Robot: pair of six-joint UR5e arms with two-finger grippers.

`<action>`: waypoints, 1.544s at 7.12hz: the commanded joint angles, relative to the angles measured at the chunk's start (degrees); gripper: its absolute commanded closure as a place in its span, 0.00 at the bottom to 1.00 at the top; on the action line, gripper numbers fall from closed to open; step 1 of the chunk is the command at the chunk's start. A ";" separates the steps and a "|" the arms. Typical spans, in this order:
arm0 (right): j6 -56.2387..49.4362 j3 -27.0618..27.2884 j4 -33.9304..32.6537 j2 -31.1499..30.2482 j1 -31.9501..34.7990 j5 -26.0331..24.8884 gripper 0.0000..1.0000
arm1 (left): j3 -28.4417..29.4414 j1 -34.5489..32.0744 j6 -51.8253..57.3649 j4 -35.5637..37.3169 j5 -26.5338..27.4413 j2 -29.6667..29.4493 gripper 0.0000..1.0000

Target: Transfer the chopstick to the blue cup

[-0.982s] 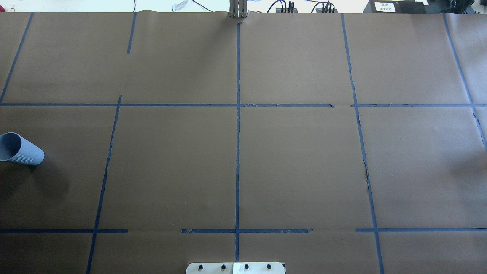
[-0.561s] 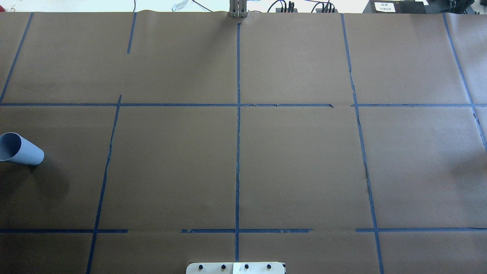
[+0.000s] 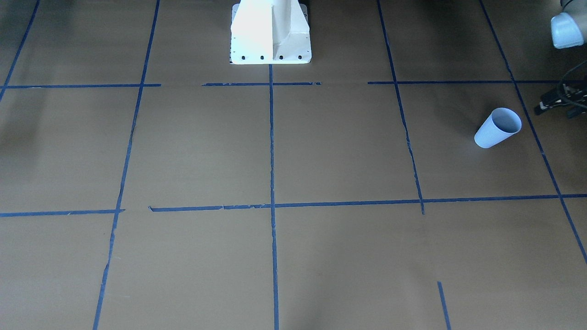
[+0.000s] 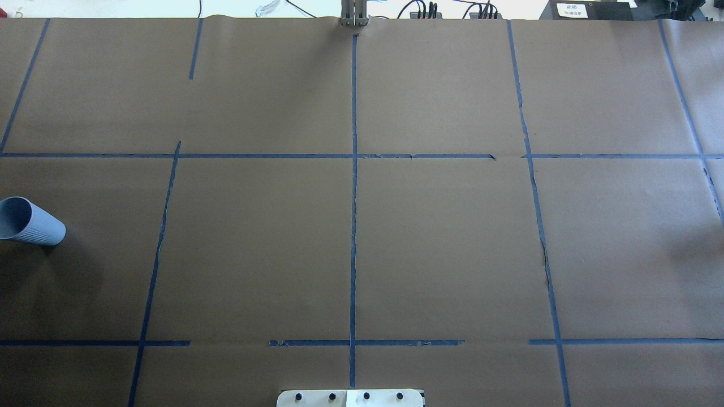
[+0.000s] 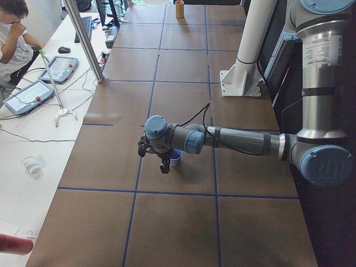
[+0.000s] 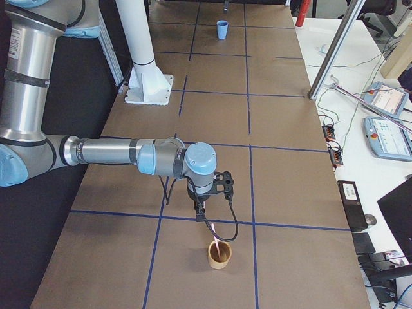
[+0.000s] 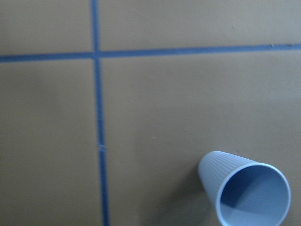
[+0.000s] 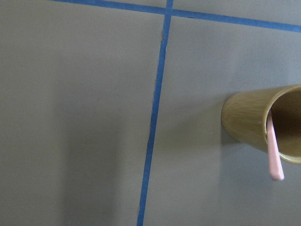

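The blue cup [image 3: 497, 128] [image 4: 28, 221] stands upright near the table's end on my left, empty in the left wrist view [image 7: 249, 190]. My left gripper [image 5: 164, 168] hangs close beside the blue cup [image 5: 176, 159], part of its dark body [image 3: 562, 100] at the front view's edge; it is open. The pinkish chopstick [image 8: 273, 150] [image 6: 217, 239] leans in a tan cup [image 8: 254, 122] [image 6: 219, 255] at the other end. My right gripper [image 6: 201, 215] hovers just above the chopstick's top; it is open. No fingers show in either wrist view.
The white robot base [image 3: 270, 32] [image 4: 350, 398] stands at mid-table. Blue tape lines cross the brown paper. A metal post [image 6: 328, 51] stands at the far edge. On the side desk lie tablets [image 5: 28, 95], cables and a paper cup [image 5: 32, 165]; a person [image 5: 14, 33] sits there.
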 commanded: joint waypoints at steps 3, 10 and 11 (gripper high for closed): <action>0.33 -0.19 0.01 -0.09 -0.06 3.50 0.00 | 2.92 7.37 -4.53 -6.67 4.11 0.93 0.10; 0.77 -0.11 0.01 -0.08 -0.15 5.60 0.00 | -4.07 8.70 -30.99 -5.18 -2.45 -9.75 1.00; 0.77 0.07 0.10 0.09 -0.15 5.52 0.00 | -6.89 10.70 -44.21 -5.18 -2.56 -14.06 1.00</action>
